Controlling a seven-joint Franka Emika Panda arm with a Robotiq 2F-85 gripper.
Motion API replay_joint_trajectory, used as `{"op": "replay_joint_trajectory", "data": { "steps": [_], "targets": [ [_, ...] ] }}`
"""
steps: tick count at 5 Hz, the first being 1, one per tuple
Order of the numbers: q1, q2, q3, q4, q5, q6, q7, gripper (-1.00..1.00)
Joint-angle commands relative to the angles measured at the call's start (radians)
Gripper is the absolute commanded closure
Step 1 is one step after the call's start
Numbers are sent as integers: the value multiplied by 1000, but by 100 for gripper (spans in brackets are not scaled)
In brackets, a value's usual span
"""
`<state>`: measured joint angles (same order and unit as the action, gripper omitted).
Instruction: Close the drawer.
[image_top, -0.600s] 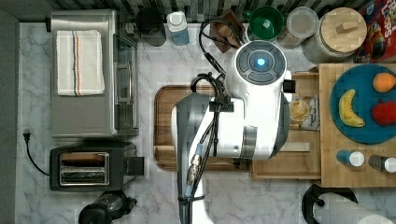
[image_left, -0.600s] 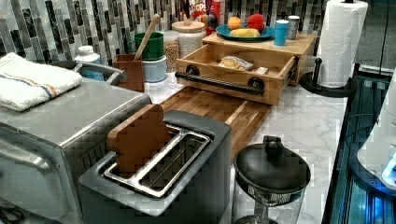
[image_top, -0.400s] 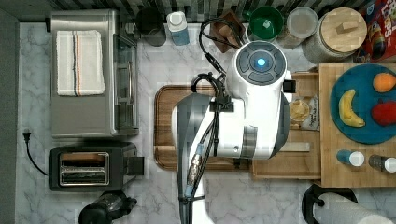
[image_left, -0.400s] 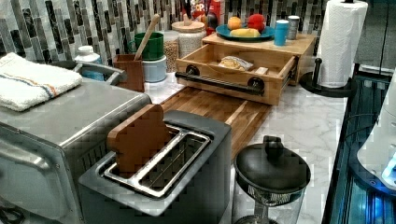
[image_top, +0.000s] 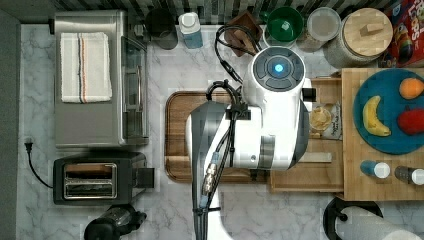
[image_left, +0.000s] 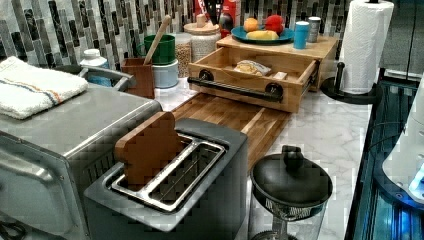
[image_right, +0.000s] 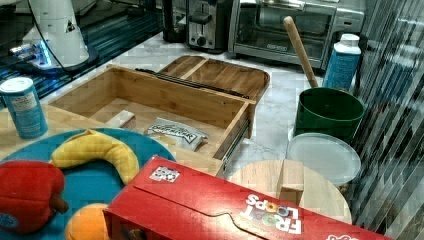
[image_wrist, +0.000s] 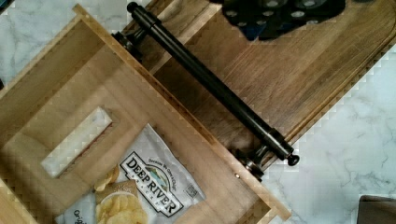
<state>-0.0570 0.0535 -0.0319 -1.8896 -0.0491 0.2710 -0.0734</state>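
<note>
The shallow light bamboo-wood drawer (image_left: 250, 75) stands pulled out from under the light wood top (image_left: 320, 47), which carries a blue plate (image_top: 387, 117) of fruit. Its front panel, fitted with a long thin black bar handle (image_wrist: 210, 84), overhangs the edge of the darker brown rounded-corner wooden board (image_left: 235, 117) lying on the white marble desk (image_left: 325, 135). Inside the drawer lie a white chip bag (image_wrist: 144, 186) and, just beside it, a small pale rectangular block (image_wrist: 77, 142). The white robot arm (image_top: 265, 125) is positioned above the board and the drawer front. In the wrist view, the dark underside of the gripper (image_wrist: 280, 14) appears over the board, just beyond the handle and apart from it; the state of its fingers cannot be determined. Beyond the board from the drawer stand a dark toaster (image_left: 170, 185) and a silver toaster oven (image_top: 97, 77).
</note>
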Motion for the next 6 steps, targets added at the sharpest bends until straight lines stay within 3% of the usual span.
{"op": "replay_joint_trajectory", "data": {
  "steps": [1, 3, 4, 5, 6],
  "targets": [
    [15, 13, 48, 18, 66, -20, -216, -100],
    [57, -19, 90, -96, 26, 32, -404, -100],
    [74, -65, 106, -216, -2, 156, -435, -100],
    [88, -73, 123, -269, -26, 206, -389, 100],
    [79, -44, 139, -276, 4, 213, -407, 100]
  ]
}}
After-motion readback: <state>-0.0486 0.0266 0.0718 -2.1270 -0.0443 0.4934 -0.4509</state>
